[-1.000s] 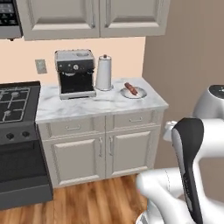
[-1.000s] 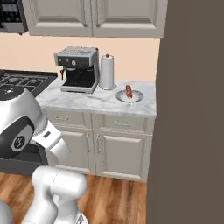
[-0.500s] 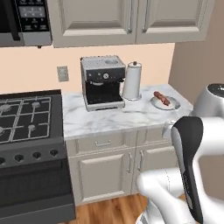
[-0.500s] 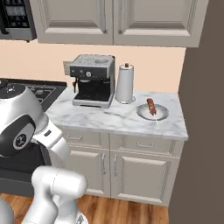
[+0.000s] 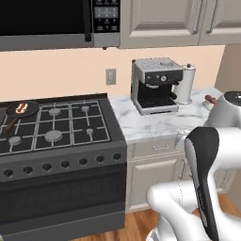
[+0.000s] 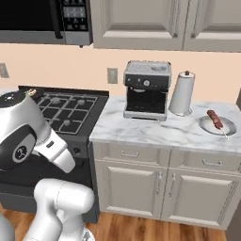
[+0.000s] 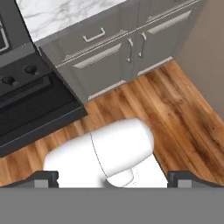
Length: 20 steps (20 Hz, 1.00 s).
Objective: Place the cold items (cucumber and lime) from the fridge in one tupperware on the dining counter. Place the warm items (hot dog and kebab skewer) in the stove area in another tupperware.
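Before the stove area (image 5: 56,127), the spread, empty gripper (image 7: 113,178) is carried tucked; the hot dog (image 5: 21,108) or kebab skewer (image 6: 215,119) must be reached next.

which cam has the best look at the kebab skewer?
Right base view: the kebab skewer lies unobstructed on its plate, right of the paper towel roll. Left base view catches one end behind the arm.

Kebab skewer (image 5: 210,99) on its plate (image 6: 229,127) is half hidden behind the arm in left base view, w/ only one end showing. Pan (image 5: 19,110) w/ hot dog (image 5: 21,108) sits at far left of the stove (image 5: 56,127), too small to make out detail; in right base view the arm's shoulder covers most of it. In hand view the fingertips (image 7: 43,178) are cut off at the bottom, far below the counter.
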Motion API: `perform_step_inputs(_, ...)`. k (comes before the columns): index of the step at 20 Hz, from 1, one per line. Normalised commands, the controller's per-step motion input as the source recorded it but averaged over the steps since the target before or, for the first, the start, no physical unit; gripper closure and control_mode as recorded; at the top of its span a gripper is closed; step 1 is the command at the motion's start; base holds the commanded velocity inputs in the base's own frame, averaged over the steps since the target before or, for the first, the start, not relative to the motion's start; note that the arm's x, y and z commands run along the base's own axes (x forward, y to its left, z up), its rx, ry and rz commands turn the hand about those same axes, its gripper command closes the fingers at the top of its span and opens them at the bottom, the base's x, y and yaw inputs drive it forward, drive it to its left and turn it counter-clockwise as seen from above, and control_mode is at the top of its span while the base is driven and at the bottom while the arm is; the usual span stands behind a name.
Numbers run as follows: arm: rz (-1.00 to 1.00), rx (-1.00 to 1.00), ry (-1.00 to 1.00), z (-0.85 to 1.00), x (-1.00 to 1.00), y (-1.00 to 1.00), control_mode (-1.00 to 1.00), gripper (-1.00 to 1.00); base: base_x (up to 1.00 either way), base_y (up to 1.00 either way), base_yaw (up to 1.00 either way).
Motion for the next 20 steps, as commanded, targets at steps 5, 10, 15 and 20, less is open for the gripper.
perform_step_inputs(5,0.00,0.00,0.00,0.00,0.00,0.00,1.00,-1.00,0.54,1.00,-0.03)
perform_step_inputs(10,0.00,0.00,0.00,0.00,0.00,0.00,1.00,-1.00,0.48,0.93,-0.02)
perform_step_inputs(15,0.00,0.00,0.00,0.00,0.00,0.00,1.00,-1.00,0.42,0.65,-0.01)
perform_step_inputs(20,0.00,0.00,0.00,0.00,0.00,0.00,1.00,-1.00,0.61,0.50,0.00)
